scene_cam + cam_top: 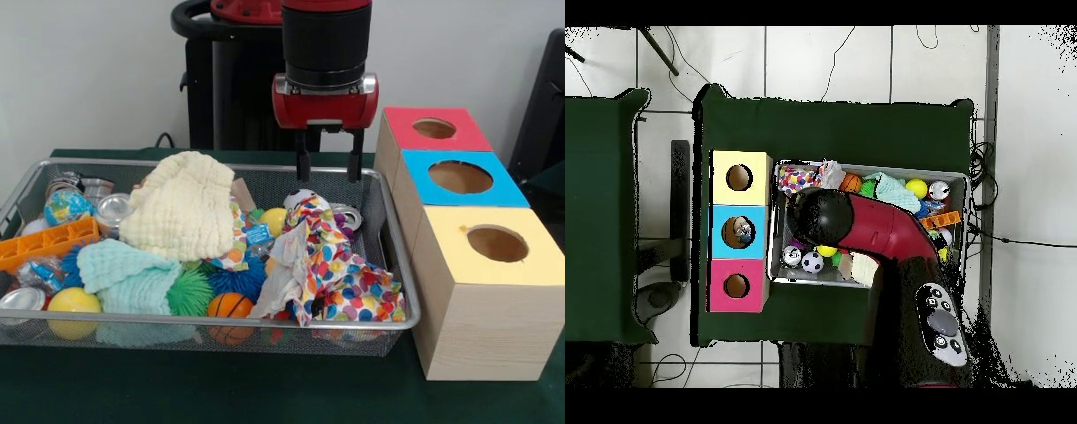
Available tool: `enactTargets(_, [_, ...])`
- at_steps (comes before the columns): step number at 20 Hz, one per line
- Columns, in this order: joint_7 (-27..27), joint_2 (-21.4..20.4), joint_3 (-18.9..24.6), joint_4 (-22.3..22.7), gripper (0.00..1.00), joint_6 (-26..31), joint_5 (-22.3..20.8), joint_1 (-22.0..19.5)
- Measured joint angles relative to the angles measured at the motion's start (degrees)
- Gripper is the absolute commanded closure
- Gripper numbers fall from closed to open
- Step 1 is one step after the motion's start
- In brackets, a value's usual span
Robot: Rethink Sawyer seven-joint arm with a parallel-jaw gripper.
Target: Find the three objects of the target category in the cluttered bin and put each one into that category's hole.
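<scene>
While my gripper (328,166) hangs empty, fingers apart, upper centre above the bin (399,265) — descend straight, avoid the dotted cloth (340,265).

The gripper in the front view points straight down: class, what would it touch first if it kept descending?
Probably the polka-dot cloth heaped under the open gripper, or the small ball by its top edge; depth is unclear here.

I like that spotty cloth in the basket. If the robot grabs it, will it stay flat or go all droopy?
Probably droopy: the spotty cloth lies crumpled in soft folds over the toys. It looks thin, so likely light. One edge drapes onto the basket rim, so it may drag or snag.
</scene>
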Motion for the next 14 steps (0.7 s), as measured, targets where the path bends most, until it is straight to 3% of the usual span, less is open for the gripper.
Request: enactTargets(14, [0.00, -0.12, 0.05, -0.46, 0.00, 0.14, -0.09, -2.30])
